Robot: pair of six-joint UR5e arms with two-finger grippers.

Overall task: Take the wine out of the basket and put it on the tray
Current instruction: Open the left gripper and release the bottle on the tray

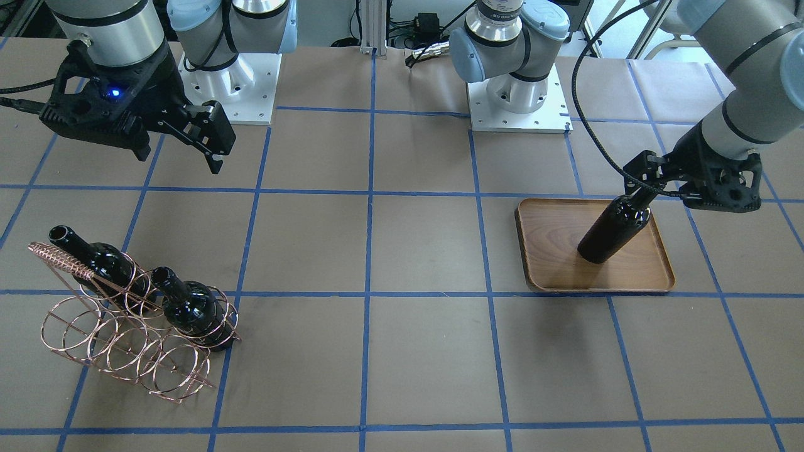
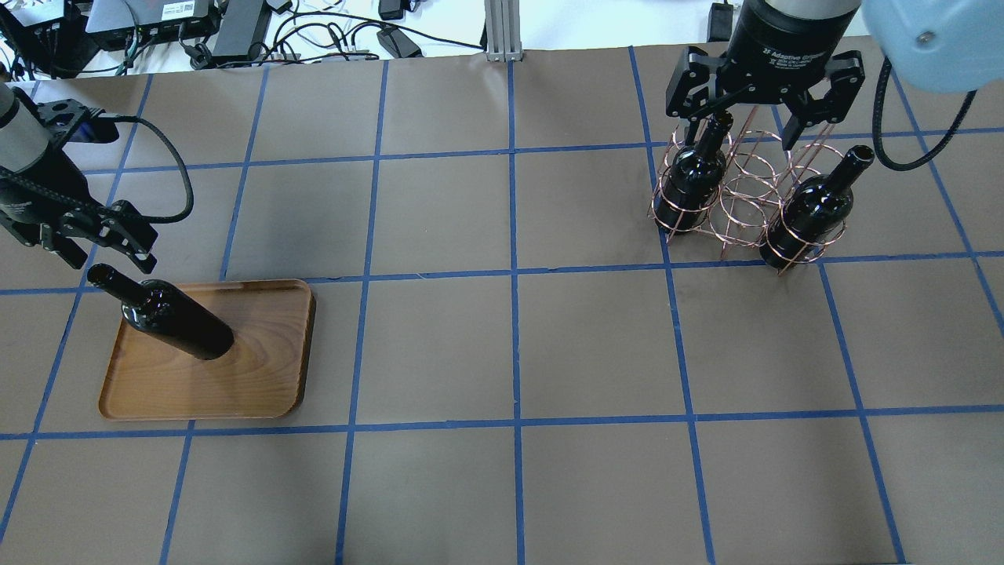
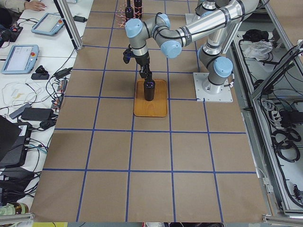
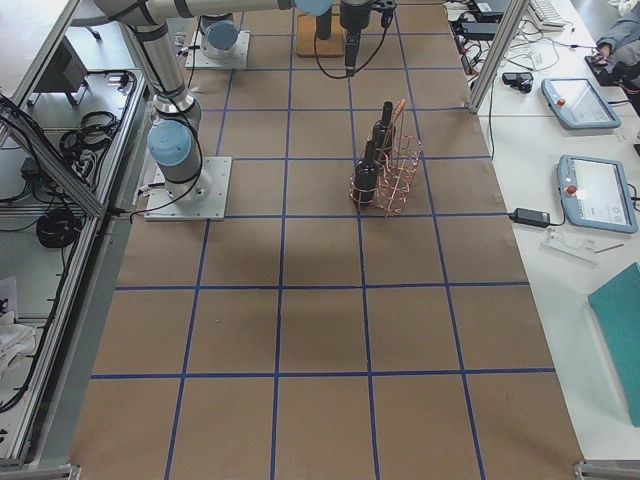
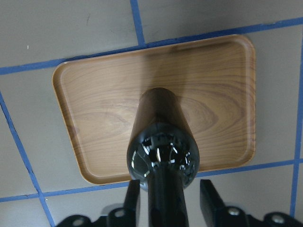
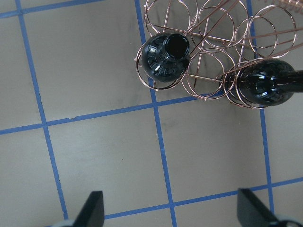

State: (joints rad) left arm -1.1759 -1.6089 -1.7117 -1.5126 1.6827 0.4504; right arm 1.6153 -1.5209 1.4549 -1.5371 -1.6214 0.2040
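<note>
Left gripper (image 5: 169, 191): parted, astride the neck of the wine bottle (image 5: 161, 151) standing upright on the tray (image 5: 94, 109).
Right gripper (image 6: 170, 201): wide apart, empty, hovering above the basket (image 2: 741, 192).

The left arm (image 2: 20, 149) reaches in from the overhead view's left edge, the left gripper (image 2: 108, 249) pointing down, fingers wide open. At upper right the right arm (image 2: 792, 20) hangs vertical, the right gripper (image 2: 751, 132) spread wide, fingers (image 6: 93, 208) in its wrist view's lower corners.
</note>
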